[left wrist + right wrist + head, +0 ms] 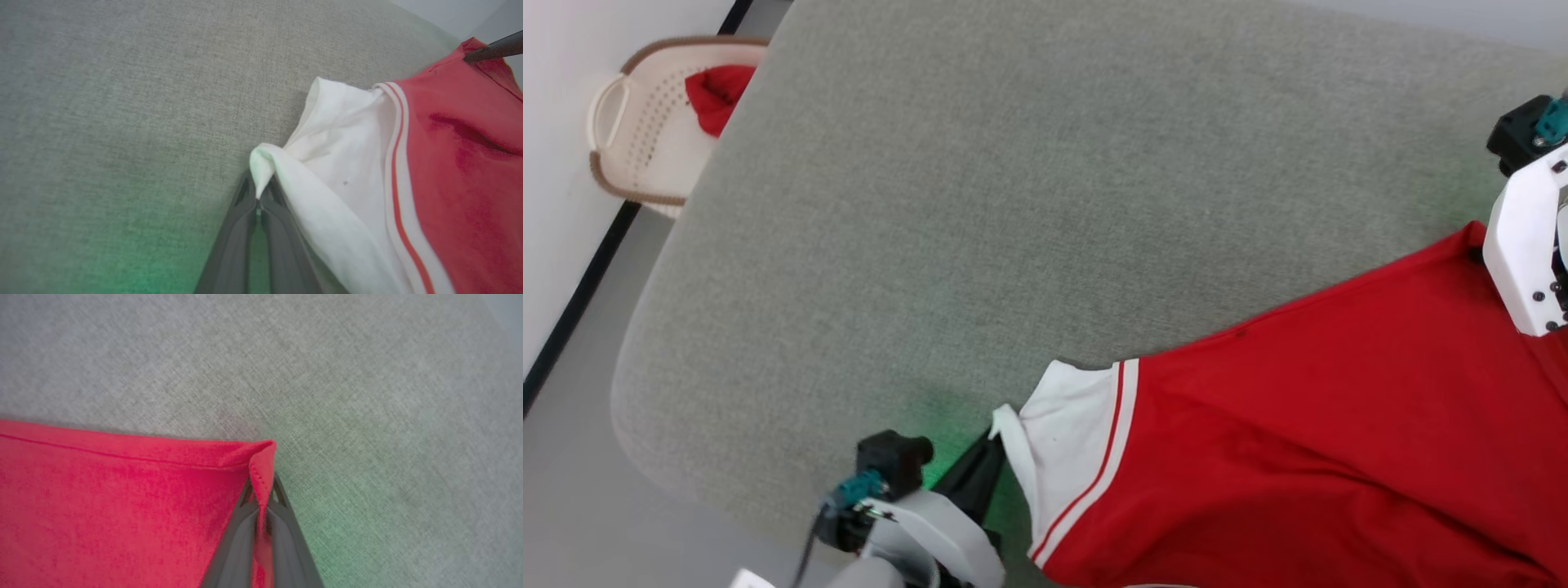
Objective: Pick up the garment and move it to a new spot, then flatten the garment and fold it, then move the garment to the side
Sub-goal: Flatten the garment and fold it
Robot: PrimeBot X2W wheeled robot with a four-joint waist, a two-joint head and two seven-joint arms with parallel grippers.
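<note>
The garment (1323,425), a red jersey with a white sleeve and red-and-white stripe trim, lies spread over the lower right of the grey padded surface (1013,204). My left gripper (995,437) is shut on the tip of the white sleeve (343,163), pinched between its dark fingers (245,228). My right gripper (261,498) is shut on a red hemmed corner of the garment (122,498). In the head view the right arm's white housing (1527,237) sits over that far corner at the right edge. The chest lettering is hidden.
A cream laundry basket (645,155) with a small red cloth bundle (717,96) stands on the floor at the upper left, beside a white wall. The grey surface stretches bare up and left of the garment. Its rounded front-left edge (629,384) borders grey floor.
</note>
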